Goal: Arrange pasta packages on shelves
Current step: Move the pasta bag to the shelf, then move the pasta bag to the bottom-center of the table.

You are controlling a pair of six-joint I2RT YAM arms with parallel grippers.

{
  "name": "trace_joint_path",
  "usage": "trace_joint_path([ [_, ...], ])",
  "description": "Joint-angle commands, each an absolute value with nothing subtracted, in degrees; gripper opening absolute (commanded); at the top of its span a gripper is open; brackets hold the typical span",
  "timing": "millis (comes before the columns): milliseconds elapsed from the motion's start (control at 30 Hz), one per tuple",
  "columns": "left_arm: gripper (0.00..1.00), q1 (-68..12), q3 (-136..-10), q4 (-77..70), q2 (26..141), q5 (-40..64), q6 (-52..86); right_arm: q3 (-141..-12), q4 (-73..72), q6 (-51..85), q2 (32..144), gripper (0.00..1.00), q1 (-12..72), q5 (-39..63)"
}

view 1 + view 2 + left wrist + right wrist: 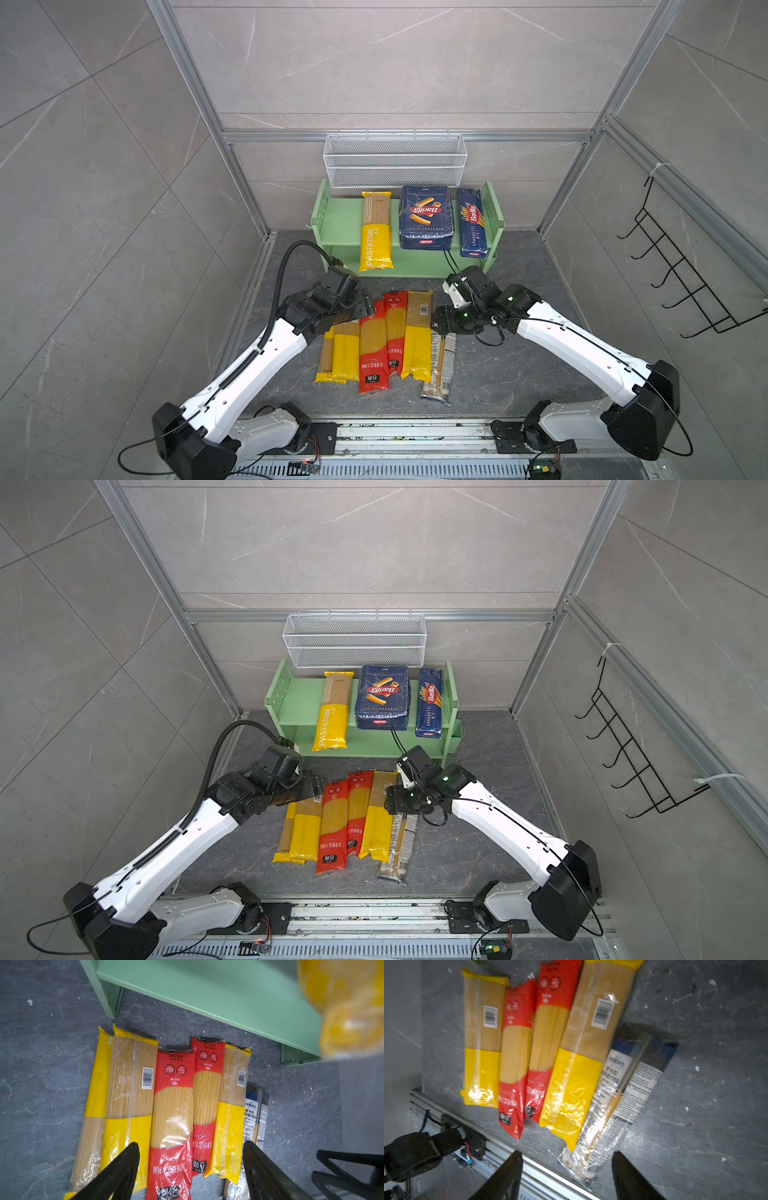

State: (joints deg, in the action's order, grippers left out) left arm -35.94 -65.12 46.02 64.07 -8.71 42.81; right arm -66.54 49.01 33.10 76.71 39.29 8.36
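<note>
Hovering low over the loose packs [382,340], I have both grippers spread wide and empty. The left gripper [190,1144] frames a red pack [172,1105] below without touching it. The right gripper [566,1152] holds nothing either, with the clear bag [629,1084] just ahead. In a top view the left sits at those packs' 11 o'clock and the right at 2 o'clock.

Six packs lie side by side on the table [498,374], lengths running 12 to 6. Two yellow packs [345,353] are at 9 o'clock, then two red ones and a third yellow. The clear bag at 3 o'clock is partly tucked under that last one. I judge them light and slick in their glossy film, stiff lengthwise only through brittle strands. A pinch across the width near the middle should balance best. The red pack looks to overlap its neighbours' edges, so it seems freest to lift.

At 12 o'clock stands the rack [336,220]. Its top board carries a PASTATIME pack [376,232] and two Barilla packs [426,218], with its 9 o'clock end bare. Behind it hangs a basket [395,162], and a hook rack [681,270] is at 3 o'clock. Grey walls [104,166] close in on three sides.
</note>
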Motion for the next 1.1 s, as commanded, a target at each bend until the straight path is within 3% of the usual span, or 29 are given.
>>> trace_joint_path([
  [0,0.85,-35.68,-63.55,49.19,61.03,-9.27,43.58,-62.23,48.53,37.07,74.88,0.71,39.03,4.08],
  [67,0.87,-35.68,-62.60,50.13,60.36,-9.73,43.63,-59.17,46.88,38.43,74.88,0.73,39.11,3.82],
  [100,0.88,-35.68,-62.17,50.41,60.13,-9.84,43.93,-57.68,46.23,39.31,74.88,0.77,39.06,3.59],
  [133,0.89,-35.68,-61.62,50.47,59.88,-9.64,44.01,-56.34,45.29,40.14,74.80,0.90,39.19,3.51],
  [200,0.91,-35.68,-60.61,50.30,59.21,-9.07,44.20,-53.87,43.69,41.39,74.29,0.92,39.35,3.07],
  [367,0.98,-35.68,-58.02,50.13,57.47,-7.87,44.16,-49.74,42.46,44.34,73.72,0.94,40.52,0.57],
  [1067,1.00,-35.68,-50.46,52.63,47.77,-8.01,46.71,-45.46,38.95,56.94,84.16,0.95,56.72,-6.59],
])
